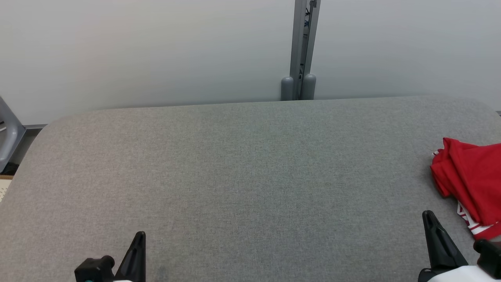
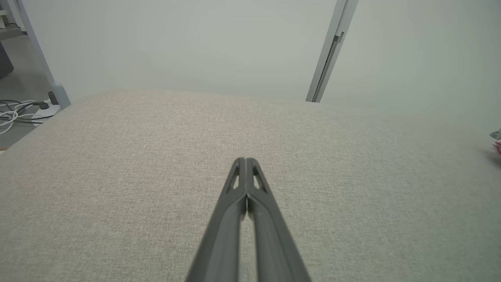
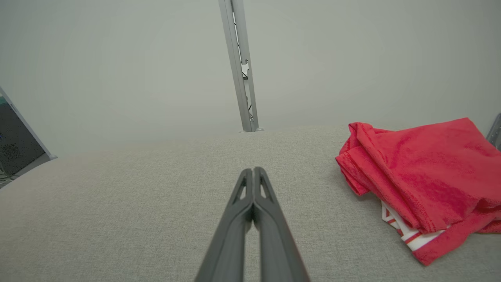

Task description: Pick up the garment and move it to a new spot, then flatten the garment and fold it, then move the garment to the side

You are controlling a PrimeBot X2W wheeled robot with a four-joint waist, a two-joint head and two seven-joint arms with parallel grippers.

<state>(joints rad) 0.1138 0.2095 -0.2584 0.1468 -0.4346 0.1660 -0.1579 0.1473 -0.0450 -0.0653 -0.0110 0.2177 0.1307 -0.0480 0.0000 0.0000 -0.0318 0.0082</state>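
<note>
Nearest to me, both grippers are sitting low over the near side of the table (image 1: 250, 164). The left gripper (image 1: 139, 236) is showing at the lower left of the head view. Its two dark fingers are pressing together into one point. Its own wrist view is confirming that: tips touching, nothing between them. The right gripper (image 1: 429, 214) is showing at the lower right, fingers likewise pressed tip to tip and carrying nothing. Both are pointing out over bare grey fabric. I cannot tell whether either is touching it.

The garment (image 1: 469, 180) is lying bunched and loosely doubled over itself at the right side of the table, running out of the head view. It is red, with white-and-red striped trim peeking out underneath. It is lying just ahead and to the right of the right gripper, near the fingertips but apart from them. In the right wrist view it is lying off to the right of the fingers' line, not straight ahead. It is well apart from the left gripper. A sliver of it is showing at the far right edge of the left wrist view.

Farther out, the table's rounded far edge is meeting a pale wall (image 1: 156, 51). A grey post (image 1: 301, 47) is standing upright behind it, right of middle. Cables (image 2: 15, 111) are lying on the floor off the table's left corner.
</note>
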